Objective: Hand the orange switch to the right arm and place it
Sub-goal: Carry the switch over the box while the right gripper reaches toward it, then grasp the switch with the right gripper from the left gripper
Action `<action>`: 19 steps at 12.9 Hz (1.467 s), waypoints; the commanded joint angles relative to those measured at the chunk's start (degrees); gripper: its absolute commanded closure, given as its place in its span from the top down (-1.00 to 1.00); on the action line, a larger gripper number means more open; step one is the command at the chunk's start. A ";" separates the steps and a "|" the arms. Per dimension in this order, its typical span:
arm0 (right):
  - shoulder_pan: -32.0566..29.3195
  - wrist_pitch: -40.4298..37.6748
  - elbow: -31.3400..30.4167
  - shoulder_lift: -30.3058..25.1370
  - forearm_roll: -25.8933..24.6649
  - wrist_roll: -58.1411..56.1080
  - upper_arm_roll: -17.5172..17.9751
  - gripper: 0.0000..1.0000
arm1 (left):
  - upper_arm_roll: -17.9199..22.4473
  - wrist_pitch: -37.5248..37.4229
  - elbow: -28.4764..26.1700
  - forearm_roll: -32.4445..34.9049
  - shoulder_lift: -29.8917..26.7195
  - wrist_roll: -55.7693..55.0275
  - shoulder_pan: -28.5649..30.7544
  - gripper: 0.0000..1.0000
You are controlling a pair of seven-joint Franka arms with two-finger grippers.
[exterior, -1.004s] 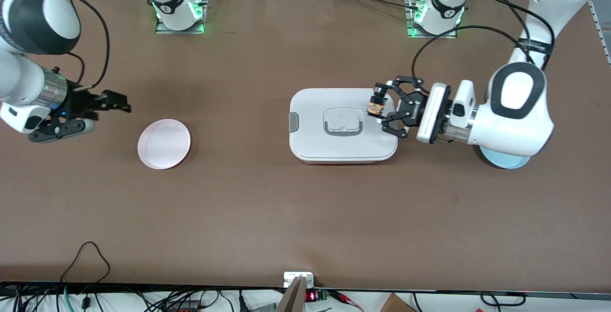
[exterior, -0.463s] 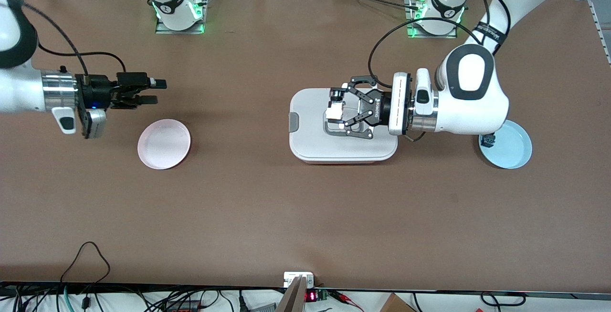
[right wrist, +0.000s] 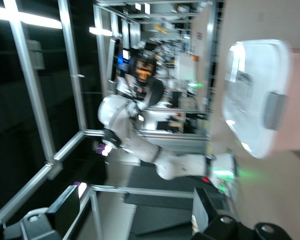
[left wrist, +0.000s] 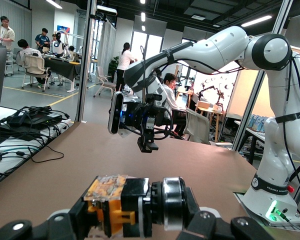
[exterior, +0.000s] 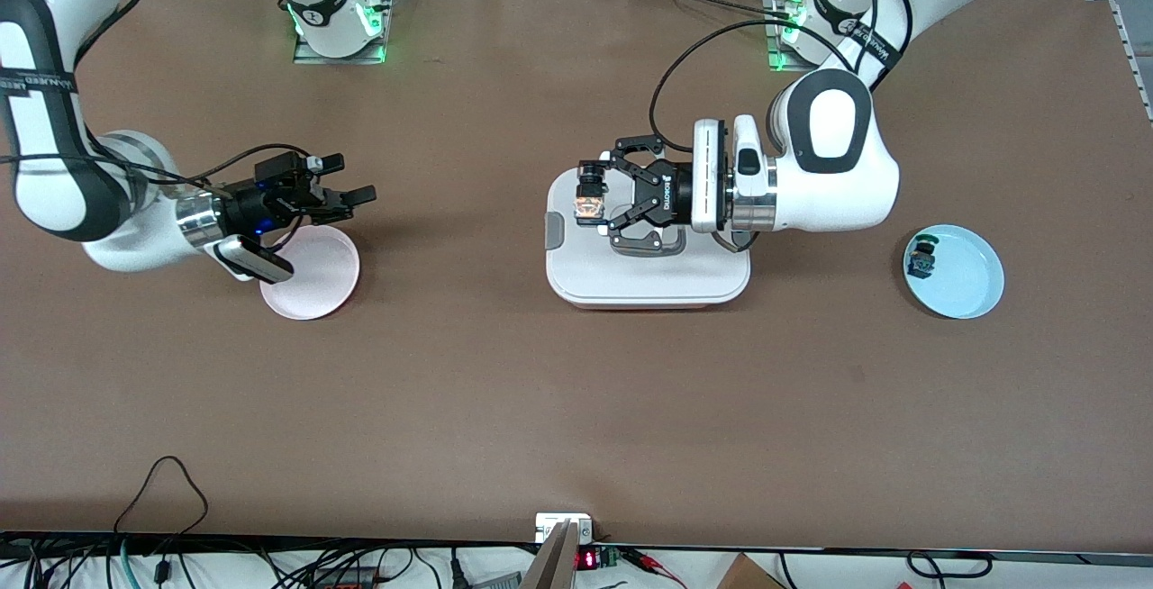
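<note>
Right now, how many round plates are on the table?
2. The pink plate lies under the right claw, at the right arm's end. The blue plate lies at the left arm's end.

The desk [exterior: 504,409] is showing a matt brown surface, smooth and without shine. The lidded box [exterior: 649,278] on it is looking like smooth white plastic with a soft sheen, its handle and latch in grey plastic. The pink plate [exterior: 315,287] and the blue plate [exterior: 968,278] are appearing as smooth, slightly glossy plastic. The orange switch [exterior: 587,205] is showing a translucent glossy orange cap on a black plastic body, which the left wrist view [left wrist: 112,200] is showing with a silvery metal ring. The left pincer [exterior: 590,202] is looking like matt black metal linkage; the right pincer [exterior: 347,179] is wearing matt black plastic behind a shiny silver metal wrist. Both arms' shells are gleaming as glossy white plastic.
</note>
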 commanded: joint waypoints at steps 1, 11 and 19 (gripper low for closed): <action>4.15 1.00 -3.61 -2.24 9.51 -1.03 0.12 1.00 | -0.47 0.75 0.00 -2.04 0.50 2.99 0.12 -0.89; 26.21 31.05 0.59 -2.51 32.39 -1.03 0.12 1.00 | -0.47 0.75 0.00 -2.13 0.85 2.90 0.03 -0.88; 31.32 38.18 3.50 -1.98 36.09 -1.12 0.04 1.00 | -0.47 0.66 -0.09 -2.13 0.94 2.90 0.03 -0.88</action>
